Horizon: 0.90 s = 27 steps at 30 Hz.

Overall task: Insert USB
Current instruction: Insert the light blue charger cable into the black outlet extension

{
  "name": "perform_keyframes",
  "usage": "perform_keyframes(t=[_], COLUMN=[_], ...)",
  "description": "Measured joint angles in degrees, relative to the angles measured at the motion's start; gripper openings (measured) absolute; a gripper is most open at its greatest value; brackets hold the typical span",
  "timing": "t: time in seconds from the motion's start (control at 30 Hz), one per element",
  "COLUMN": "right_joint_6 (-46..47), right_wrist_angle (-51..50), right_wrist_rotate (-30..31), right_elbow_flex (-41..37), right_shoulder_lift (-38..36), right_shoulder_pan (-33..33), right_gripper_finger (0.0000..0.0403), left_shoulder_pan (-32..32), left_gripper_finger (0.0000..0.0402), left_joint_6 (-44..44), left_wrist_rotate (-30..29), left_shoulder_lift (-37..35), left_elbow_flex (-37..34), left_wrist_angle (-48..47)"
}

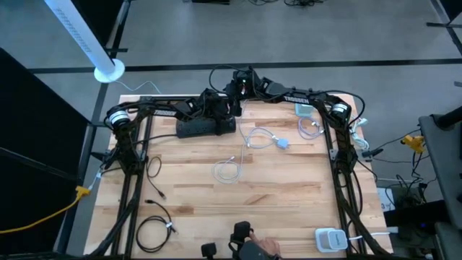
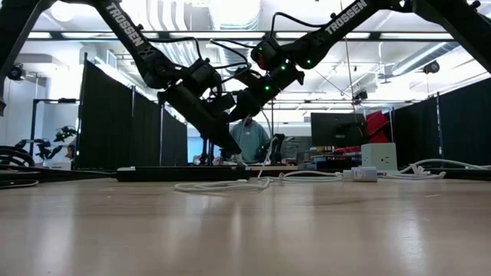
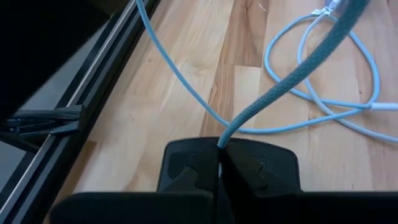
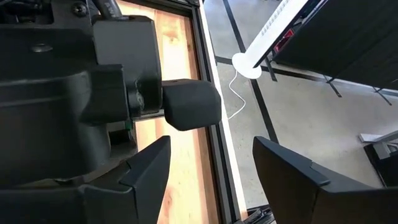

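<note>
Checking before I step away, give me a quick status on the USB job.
Left gripper shut on the light blue cable, near the black power strip. Right gripper open, empty, close behind the left arm. Plug not visible; not inserted yet.

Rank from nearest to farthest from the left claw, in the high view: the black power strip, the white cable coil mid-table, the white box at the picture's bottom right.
1. black power strip, just beside the left claw, which grips a blue cable.
2. white cable coil, mid-table.
3. white box, bottom right corner.
</note>
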Motion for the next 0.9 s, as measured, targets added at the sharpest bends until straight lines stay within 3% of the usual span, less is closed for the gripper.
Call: perform_keyframes(t=[0.9], right_joint_6=[0.0], right_wrist_angle=[0.0], right_wrist_rotate=[0.0], right_elbow_flex=[0.0], right_shoulder_lift=[0.0], right_shoulder_pan=[0.1], right_gripper_finger=[0.0214], left_shoulder_pan=[-0.1], left_gripper_finger=[0.0], left_joint_6=[0.0], left_wrist_rotate=[-0.3], left_shoulder_lift=[-0.8], left_elbow_flex=[0.0], left_wrist_angle=[-0.2])
